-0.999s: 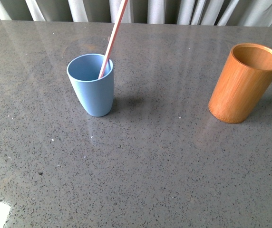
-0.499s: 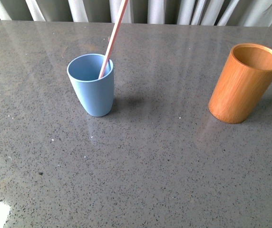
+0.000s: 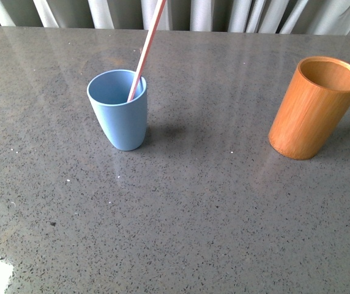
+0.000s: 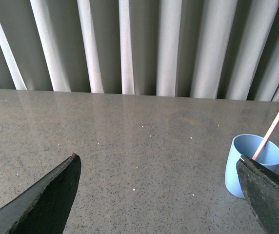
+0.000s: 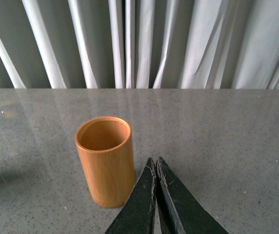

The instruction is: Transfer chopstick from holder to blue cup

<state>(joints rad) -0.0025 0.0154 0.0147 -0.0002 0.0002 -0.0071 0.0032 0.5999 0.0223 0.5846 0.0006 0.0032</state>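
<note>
The blue cup (image 3: 119, 109) stands upright on the grey desk (image 3: 181, 208), and the chopstick (image 3: 145, 50) leans out of it up toward the curtain (image 3: 193, 12) — it bars any pass low over the cup's mouth. To the right of the cup the desk is bare as far as the holder (image 3: 314, 107), which stands well apart. Nearer than the cup and to its left the desk is open too — only the curtain closes the far edge.
</note>
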